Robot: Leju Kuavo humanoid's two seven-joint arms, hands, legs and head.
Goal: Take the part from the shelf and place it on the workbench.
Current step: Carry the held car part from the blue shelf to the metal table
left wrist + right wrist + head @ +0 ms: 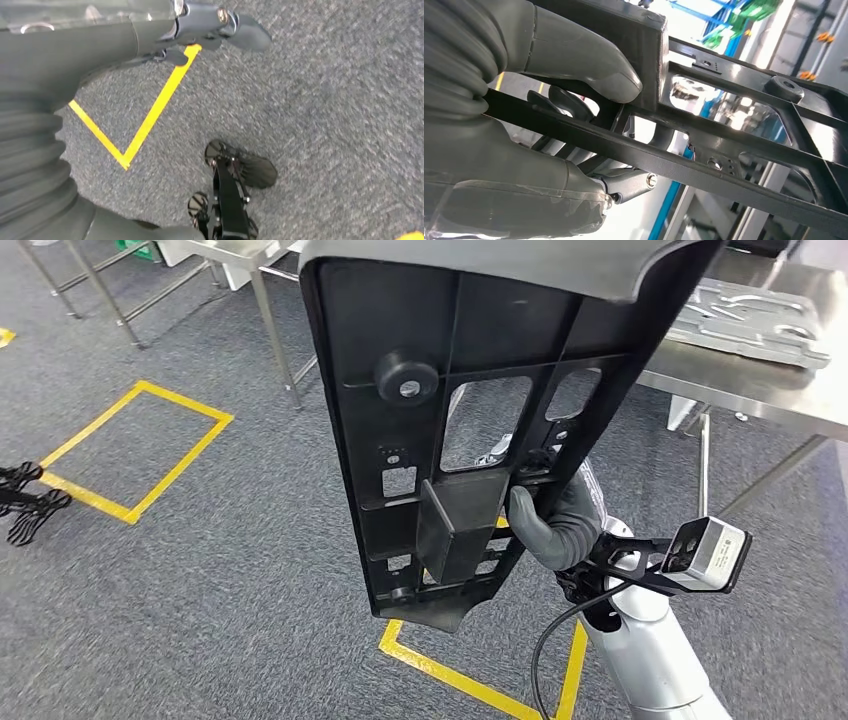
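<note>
right hand (553, 530) grips black part (450, 410) upright | left hand (210, 25) empty, fingers apart | tabletop (760, 380) right | no legible text

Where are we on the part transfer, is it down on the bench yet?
Not yet. The pickup looks done: the right hand grips the black part, holding it upright above the carpet. The left hand hangs over the floor. Still left: set the part on the steel workbench ahead to the right.
</note>
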